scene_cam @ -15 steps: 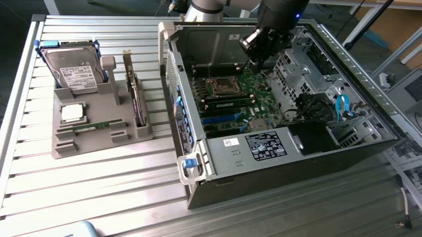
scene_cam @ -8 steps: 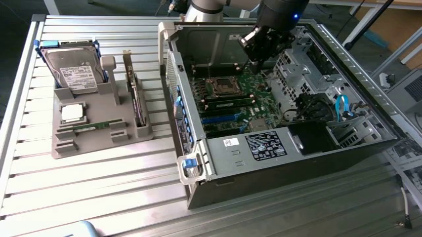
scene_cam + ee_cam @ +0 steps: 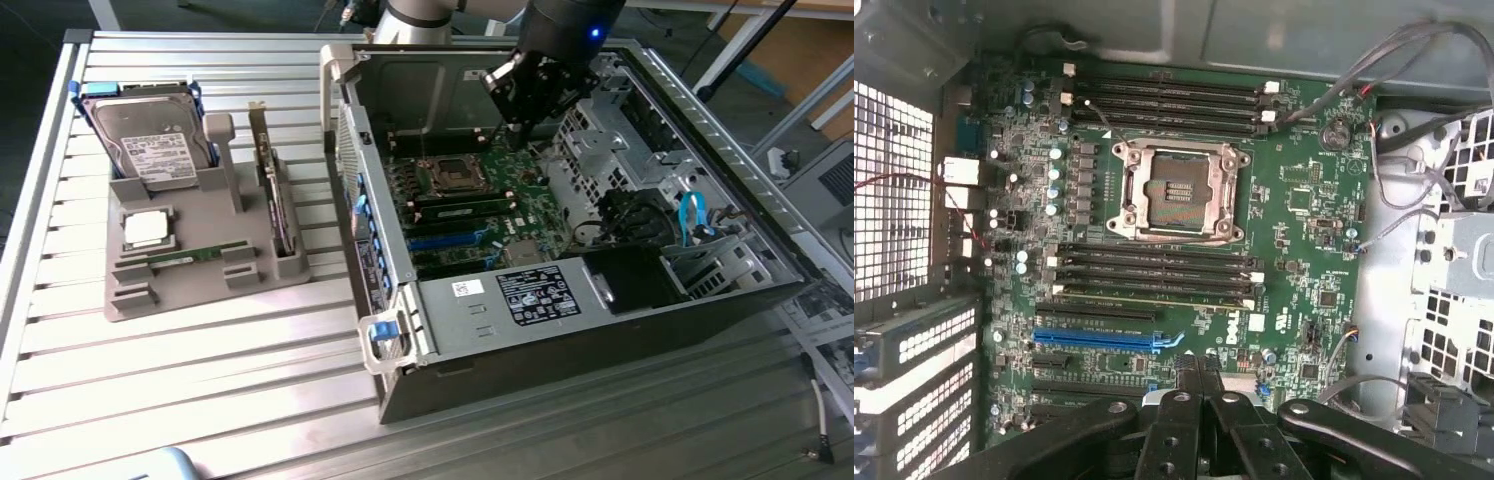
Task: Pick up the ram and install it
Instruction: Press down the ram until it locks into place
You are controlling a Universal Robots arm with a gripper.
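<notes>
My gripper (image 3: 515,128) hangs inside the open computer case (image 3: 400,330), over the far part of the green motherboard (image 3: 1304,230). Its fingers (image 3: 1184,400) are pressed together with nothing between them, so my gripper (image 3: 1199,365) is shut and empty. A long green ram stick (image 3: 183,256) lies flat in the grey parts tray (image 3: 134,300), well to the exterior view's left of the case. Beside the empty processor socket (image 3: 1176,190), one memory slot (image 3: 1154,291) shows a pale edge along its length, as if a stick sits in it.
The tray also holds a hard drive (image 3: 154,140), a square silver processor (image 3: 147,228) and an upright expansion card (image 3: 274,195). Drive cages and cables (image 3: 667,220) crowd the case's right side. A blue card slot (image 3: 1104,338) lies near my fingers. Slatted metal table (image 3: 200,400) surrounds everything.
</notes>
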